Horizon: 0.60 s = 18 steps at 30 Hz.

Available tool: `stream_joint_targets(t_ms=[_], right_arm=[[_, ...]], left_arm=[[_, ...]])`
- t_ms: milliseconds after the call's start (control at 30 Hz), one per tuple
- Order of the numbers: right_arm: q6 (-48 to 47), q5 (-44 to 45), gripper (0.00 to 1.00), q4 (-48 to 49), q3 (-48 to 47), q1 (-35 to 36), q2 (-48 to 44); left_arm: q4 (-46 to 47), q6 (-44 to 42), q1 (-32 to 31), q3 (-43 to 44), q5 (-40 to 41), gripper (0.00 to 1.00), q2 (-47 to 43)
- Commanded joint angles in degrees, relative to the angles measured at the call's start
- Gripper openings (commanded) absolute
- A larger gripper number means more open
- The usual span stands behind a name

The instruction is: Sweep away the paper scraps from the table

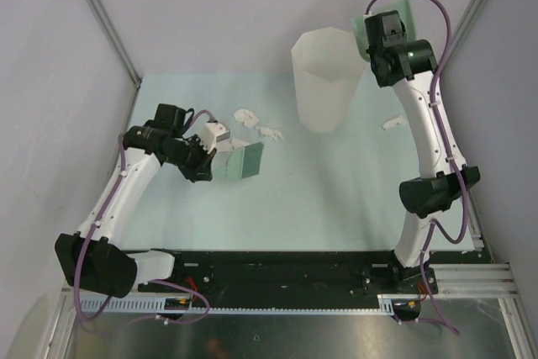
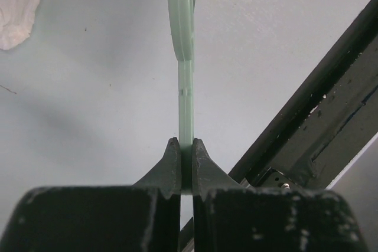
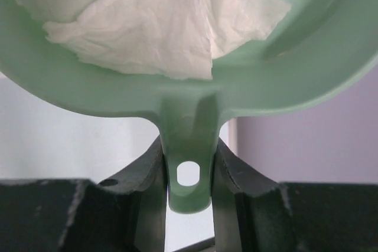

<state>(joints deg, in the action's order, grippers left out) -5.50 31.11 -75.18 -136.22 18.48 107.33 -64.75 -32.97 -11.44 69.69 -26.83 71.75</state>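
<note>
My right gripper (image 3: 189, 149) is shut on the handle of a mint-green dustpan (image 3: 295, 81), held high at the back right (image 1: 402, 7) beside the tall white bin (image 1: 326, 80). A crumpled white paper scrap (image 3: 159, 22) lies in the pan. My left gripper (image 2: 185, 144) is shut on the thin handle of a flat green sweeper (image 2: 184, 39), whose blade (image 1: 239, 161) is low over the table (image 1: 319, 191) at the left. Loose paper scraps lie on the table beyond the blade (image 1: 246, 115), (image 1: 271, 131), and one lies near the right arm (image 1: 393, 123). Another scrap (image 2: 18, 4) shows at the left wrist view's upper left.
Grey walls and metal rails close in the table on the left, back and right. The black base rail (image 1: 286, 271) runs along the near edge. The right arm's elbow (image 1: 437, 191) hangs over the table's right side.
</note>
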Motion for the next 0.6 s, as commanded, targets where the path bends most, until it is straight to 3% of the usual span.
stream_joint_targets(t_ms=[0,67,133,167,200,233,267,300,367,467,567], right_arm=[[-22.45,19.44,0.00,17.35,0.15,1.38,-0.89],[-32.59,24.15,0.00,26.79,6.21,2.35,-2.64],[-48.76,26.80,0.00,45.58,14.79,2.96,-4.40],[-54.30,26.55,0.00,59.57,18.24,3.05,-6.58],[-68.54,26.54,0.00,67.97,21.84,3.23,-7.65],[-76.60,26.37,0.00,78.06,30.93,3.14,-8.79],[-84.34,24.45,0.00,96.35,34.50,3.14,-9.41],[-97.90,23.04,0.00,103.67,37.67,3.05,-9.42],[-104.95,19.97,0.00,115.89,39.63,2.79,-8.28],[-112.17,13.92,0.00,123.31,42.16,2.79,-6.96],[-115.35,9.33,0.00,122.74,45.60,2.88,-8.19]], left_arm=[[1.21,0.01,0.45,0.36,0.37,0.00,-1.70],[1.38,0.54,0.37,0.53,0.11,0.00,-1.26],[1.56,0.80,0.37,0.45,-0.41,0.00,-1.08],[1.73,1.06,0.37,0.27,-0.50,0.00,-0.99],[1.91,1.24,0.37,0.10,-0.59,0.00,-1.17],[2.08,1.24,0.37,0.01,-0.51,0.00,-1.43],[2.17,1.16,0.37,-0.34,-0.50,0.00,-1.43],[2.17,1.15,0.45,-0.52,-0.24,0.00,-1.61],[2.35,0.89,0.37,-0.69,0.02,0.00,-2.05],[2.44,0.71,0.37,-0.61,0.11,0.00,-2.57],[2.52,0.54,0.45,-0.78,0.02,0.00,-2.84]])
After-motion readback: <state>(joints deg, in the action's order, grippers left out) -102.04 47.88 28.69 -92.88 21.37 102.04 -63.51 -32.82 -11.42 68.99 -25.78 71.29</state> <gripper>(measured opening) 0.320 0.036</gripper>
